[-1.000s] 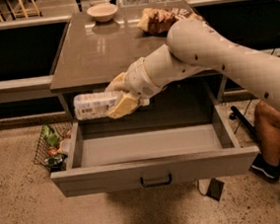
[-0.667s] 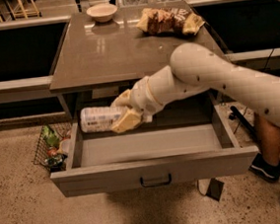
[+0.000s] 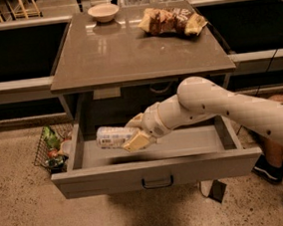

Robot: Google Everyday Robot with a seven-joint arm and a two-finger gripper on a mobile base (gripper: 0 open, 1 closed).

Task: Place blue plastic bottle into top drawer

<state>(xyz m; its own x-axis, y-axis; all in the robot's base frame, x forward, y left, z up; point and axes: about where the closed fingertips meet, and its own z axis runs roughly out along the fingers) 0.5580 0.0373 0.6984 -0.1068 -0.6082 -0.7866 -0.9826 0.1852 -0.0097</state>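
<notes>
The top drawer [image 3: 157, 172] is pulled open below the brown table top, with a small dark bar handle at the middle of its grey front. My gripper [image 3: 136, 131] reaches in from the right, just above the drawer's inside, left of centre. It is shut on the blue plastic bottle [image 3: 113, 136], a pale bottle with a whitish-blue label, held lying sideways with its body pointing left. The bottle hangs a little above the drawer floor and casts a shadow on it. Its cap end is hidden in the gripper.
A beige bowl [image 3: 103, 11] sits at the back left of the table top [image 3: 125, 51], brown-yellow snack bags [image 3: 171, 20] at the back right. A wire basket [image 3: 51, 148] with items stands on the floor left of the drawer. A person's shoe [image 3: 270, 169] is at the right.
The arm has lowered and moved forward, carrying the bottle from beside the table's edge down into the open drawer space. The drawer has stayed open.
</notes>
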